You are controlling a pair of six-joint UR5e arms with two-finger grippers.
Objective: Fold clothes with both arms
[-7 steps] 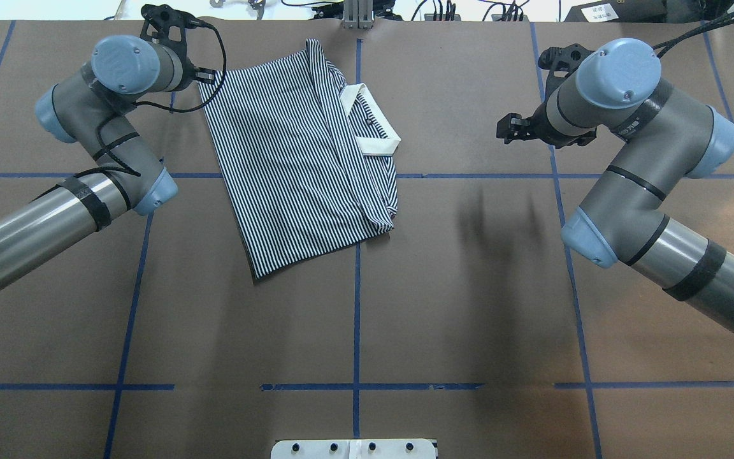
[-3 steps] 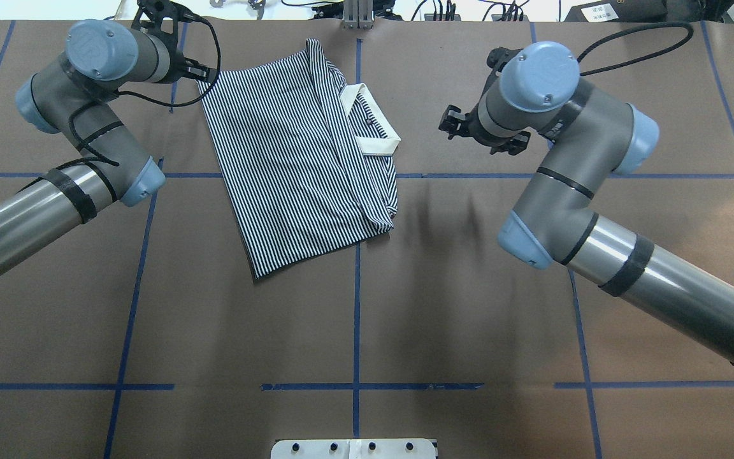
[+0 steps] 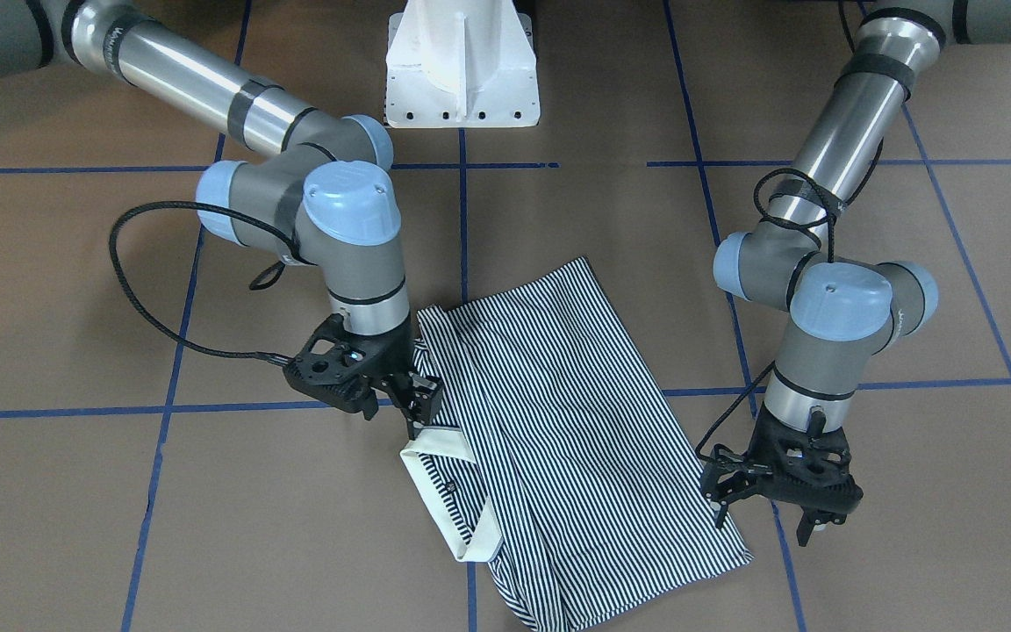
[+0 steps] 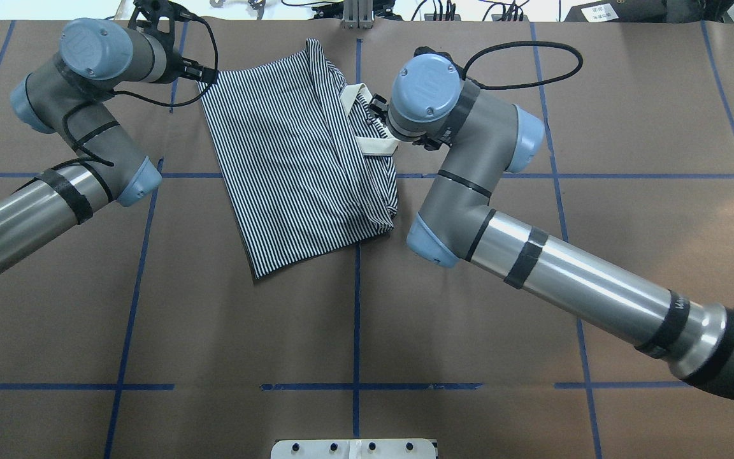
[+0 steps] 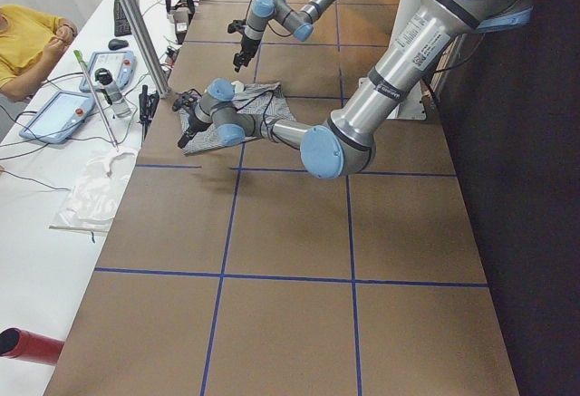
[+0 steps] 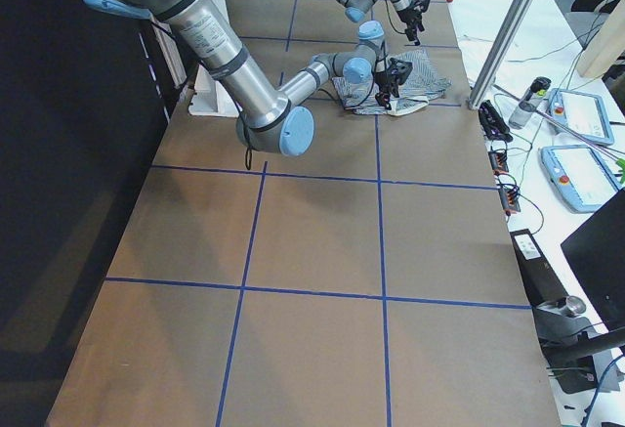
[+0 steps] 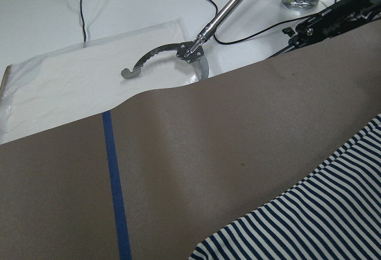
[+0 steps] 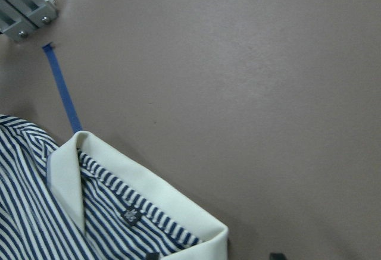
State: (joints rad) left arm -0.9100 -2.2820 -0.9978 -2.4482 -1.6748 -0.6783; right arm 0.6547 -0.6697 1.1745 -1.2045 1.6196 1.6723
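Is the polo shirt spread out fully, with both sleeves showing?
No: the polo shirt lies folded lengthwise, with its cream collar at one long edge.

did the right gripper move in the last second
Yes: in the overhead view the right gripper went left, from beside the blue tape line to the cream collar.

Silver-grey tubes, blue caps, black fittings
The left arm [image 3: 830, 303] and right arm [image 3: 352, 206] pair polished metal tubes, banded in black tape, with matte grey joints under light blue screw-dotted caps; black cables loop alongside. The left gripper [image 3: 762, 525] and right gripper [image 3: 418, 420] are black skeletal frames.
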